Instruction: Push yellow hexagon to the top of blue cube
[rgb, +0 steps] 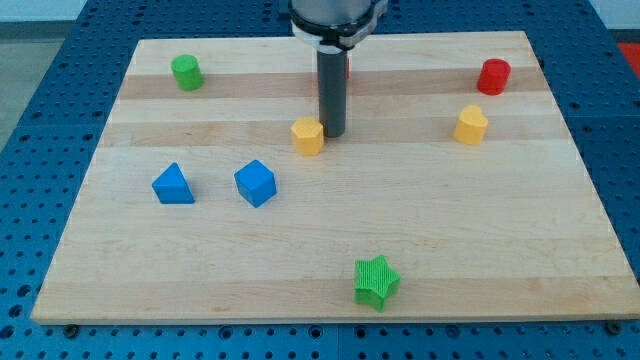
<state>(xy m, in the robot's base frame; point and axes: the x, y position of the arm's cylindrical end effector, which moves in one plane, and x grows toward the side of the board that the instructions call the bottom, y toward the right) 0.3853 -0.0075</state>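
Note:
A yellow hexagon (308, 136) sits near the middle of the wooden board. My tip (333, 133) is right beside it on its right, touching or nearly touching. The blue cube (255, 183) lies below and to the left of the yellow hexagon, a short gap apart. The rod rises from the tip to the arm at the view's top.
A blue triangular block (173, 185) lies left of the cube. A green cylinder (186, 72) is at top left, a red cylinder (493, 76) at top right, a second yellow block (471, 125) below it, a green star (375, 281) near the bottom edge. Something red shows just behind the rod.

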